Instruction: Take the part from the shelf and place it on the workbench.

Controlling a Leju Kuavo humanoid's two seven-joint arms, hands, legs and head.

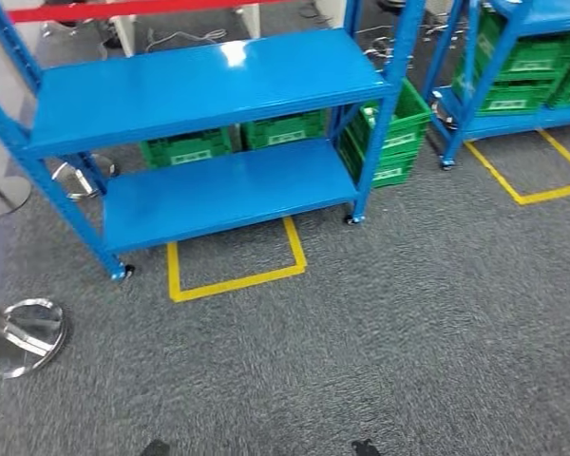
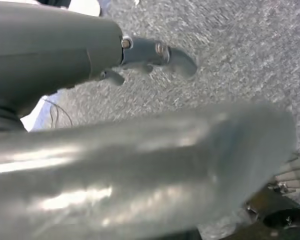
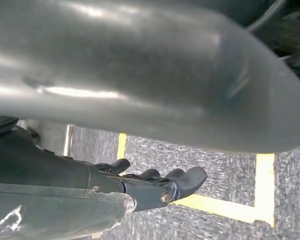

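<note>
Well, the robot is looking down at a blue shelf (image 1: 203,81) that is standing on the grey carpet (image 1: 383,323). Both of its boards are looking bare from here, so the part the robot is supposed to take is not something I can find. It may be sitting somewhere the pictures are not reaching.

Green crates (image 1: 389,133) are sitting on the floor behind and beside the shelf, probably kept there so things can be stored low and out of the way. A yellow tape square (image 1: 236,275) is marking the floor just under the shelf's front edge (most likely a sign showing where the shelf belongs). A second blue shelf (image 1: 515,114) with more green crates on it is standing off to the right, with its own yellow lines beside it. A shiny round stand base (image 1: 20,337) is resting on the carpet at the left.

The left hand (image 2: 156,55) is hanging over the carpet with its fingers stretched out and nothing in them. The right hand (image 3: 167,182) is doing the same above a yellow line, fingers loose and a little curled, holding nothing. I think both arms are hanging down like this because the robot is walking or turning, and it is not needing its hands yet.

My guess is the job is only starting. The robot would need to find the part first, then get close enough to reach it.
</note>
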